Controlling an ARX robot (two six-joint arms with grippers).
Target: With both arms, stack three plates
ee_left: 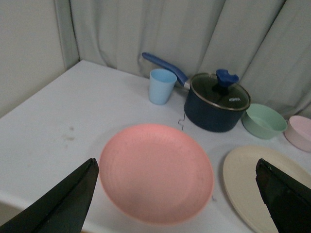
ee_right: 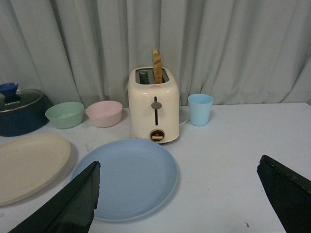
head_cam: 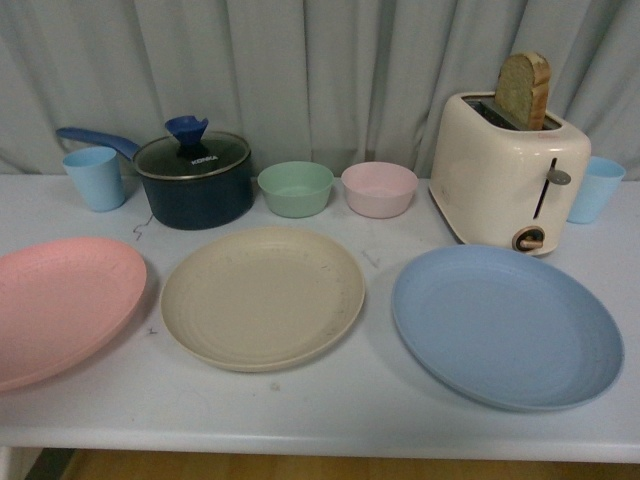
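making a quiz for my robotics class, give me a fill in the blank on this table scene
1. The middle plate, between the pink plate and the blue plate, is ____.
2. A slice of bread stands in the ____.
3. The bowl nearest the lidded pot is ____.
Missing words: beige; toaster; green.

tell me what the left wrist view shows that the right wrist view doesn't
Only the left wrist view: the pink plate, the blue cup by the pot handle, and the open left gripper.
Only the right wrist view: the blue plate, the toaster with a bread slice, the blue cup beside the toaster, and the open right gripper.
Both: the beige plate, the dark pot, the green bowl and the pink bowl.
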